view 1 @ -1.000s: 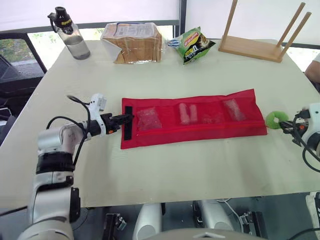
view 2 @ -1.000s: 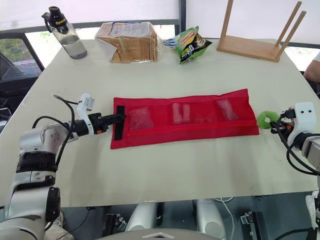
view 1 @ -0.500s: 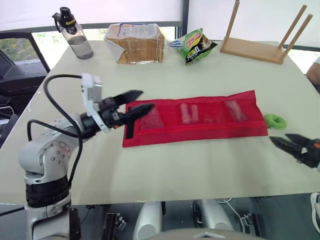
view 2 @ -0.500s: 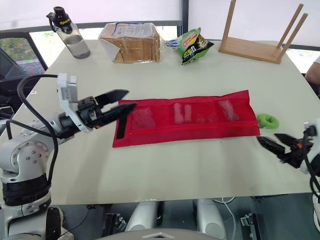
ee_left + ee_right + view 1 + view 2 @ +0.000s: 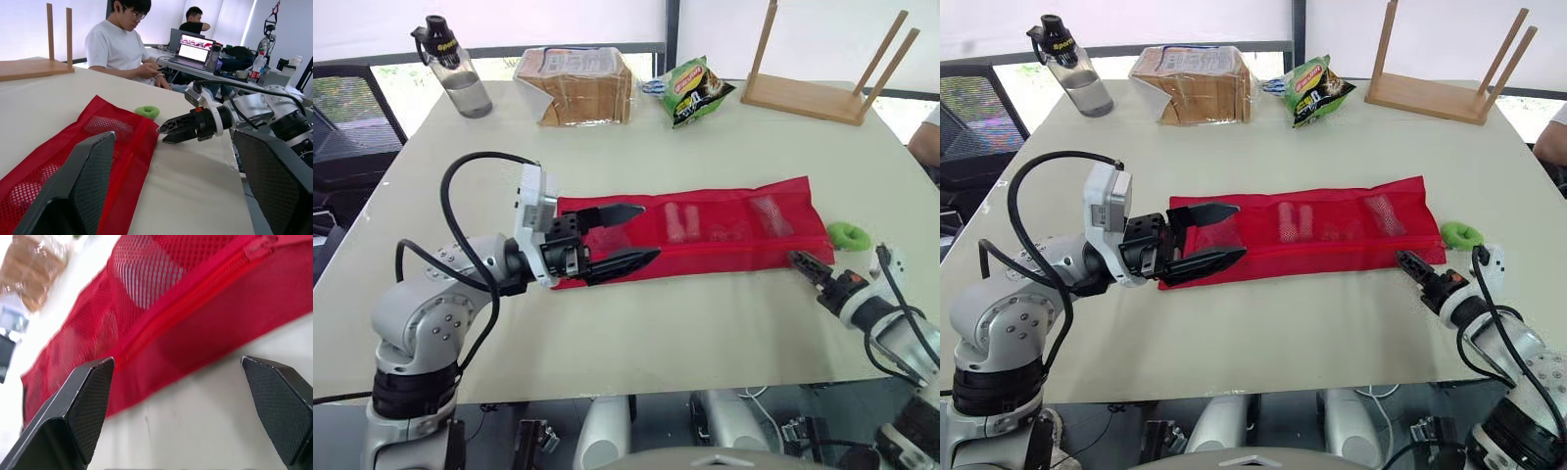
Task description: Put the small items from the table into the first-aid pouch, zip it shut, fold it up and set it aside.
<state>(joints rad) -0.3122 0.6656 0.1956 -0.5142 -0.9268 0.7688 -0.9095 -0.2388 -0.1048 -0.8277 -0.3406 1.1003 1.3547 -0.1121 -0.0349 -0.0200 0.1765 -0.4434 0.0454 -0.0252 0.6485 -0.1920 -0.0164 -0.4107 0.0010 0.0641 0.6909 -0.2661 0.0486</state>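
**Red pouch unfolded, both claws empty**

Red mesh pouch [image 5: 734, 243] lies flat and unfolded on the worktop [image 5: 705, 323], with small items visible in its pockets. Left claw [image 5: 631, 237] hangs over the pouch's left end, fingers spread, holding nothing. Right claw [image 5: 797, 258] sits low near the pouch's right front corner, fingers apart, empty. Green ring [image 5: 849, 234] rests just beside the pouch's right end.

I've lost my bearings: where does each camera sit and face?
Head eyes: above, facing down over the table; left end effector and right end effector show.
Left wrist: behind its own fingers, facing along the red pouch toward the right end effector and seated people.
Right wrist: behind its own fingers, low, facing the pouch's zipper.
All share the pouch.
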